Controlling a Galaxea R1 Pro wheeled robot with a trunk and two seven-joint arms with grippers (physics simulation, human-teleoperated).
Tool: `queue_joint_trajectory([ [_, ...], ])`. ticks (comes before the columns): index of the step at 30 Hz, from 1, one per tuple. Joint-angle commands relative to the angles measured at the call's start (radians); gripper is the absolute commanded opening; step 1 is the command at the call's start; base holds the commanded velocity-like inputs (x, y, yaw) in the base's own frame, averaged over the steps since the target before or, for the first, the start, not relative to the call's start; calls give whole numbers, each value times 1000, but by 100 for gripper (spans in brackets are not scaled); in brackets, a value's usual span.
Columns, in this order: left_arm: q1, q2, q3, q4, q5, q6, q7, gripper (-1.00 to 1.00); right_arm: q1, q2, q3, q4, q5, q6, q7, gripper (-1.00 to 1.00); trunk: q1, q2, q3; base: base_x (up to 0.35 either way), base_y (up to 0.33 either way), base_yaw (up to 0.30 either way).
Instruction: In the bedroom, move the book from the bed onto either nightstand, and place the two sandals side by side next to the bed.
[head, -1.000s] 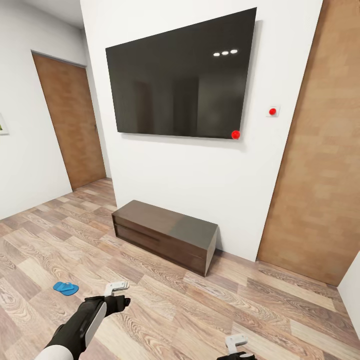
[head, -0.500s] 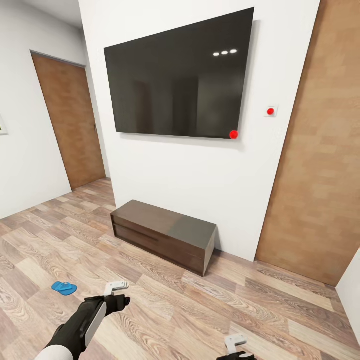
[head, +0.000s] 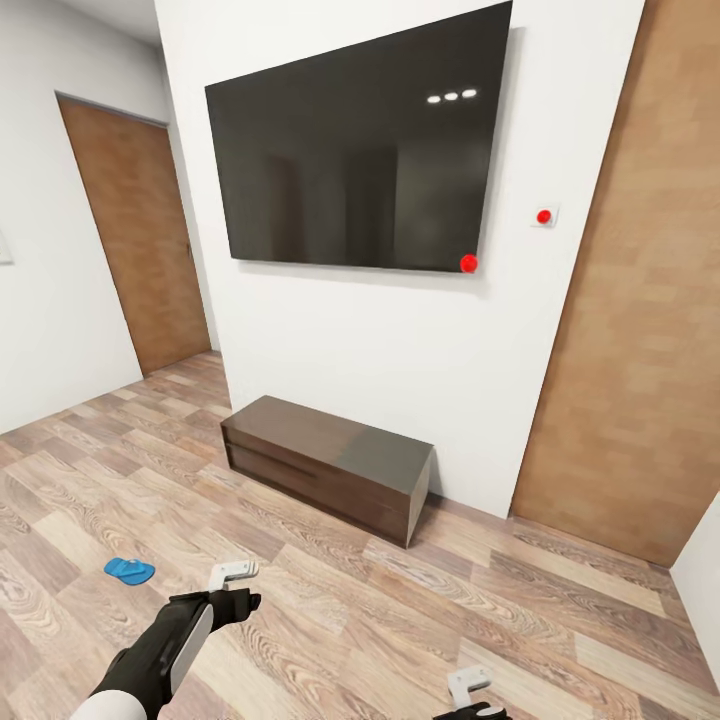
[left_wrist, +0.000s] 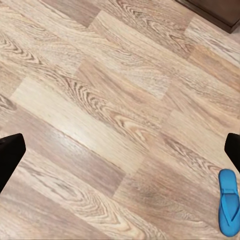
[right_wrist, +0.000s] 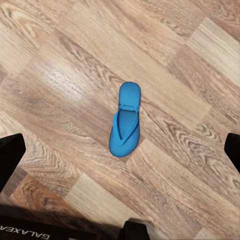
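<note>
On the wood floor (head: 400, 620), one blue sandal (head: 129, 571) lies flat.

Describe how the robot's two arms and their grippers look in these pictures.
The left arm is glossy black with a white panel along the forearm, ending in a black wrist and a left gripper with black fingers, with a pale grey-white bracket by the wrist. The right gripper matches: black fingers, with a light grey bracket on a black wrist. In the wrist views the fingertips appear as black blocks.
</note>
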Motion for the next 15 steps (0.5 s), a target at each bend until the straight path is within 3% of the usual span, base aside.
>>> queue_joint_trajectory([
  [1,0,0,1,-1,8,6,0,100,0,0,4,-2,9,7,0,100,0,-1,-3,0,0,0],
  [15,0,0,1,-1,8,5,0,100,0,-1,6,-2,9,7,0,100,0,-1,-12,0,0,0],
])
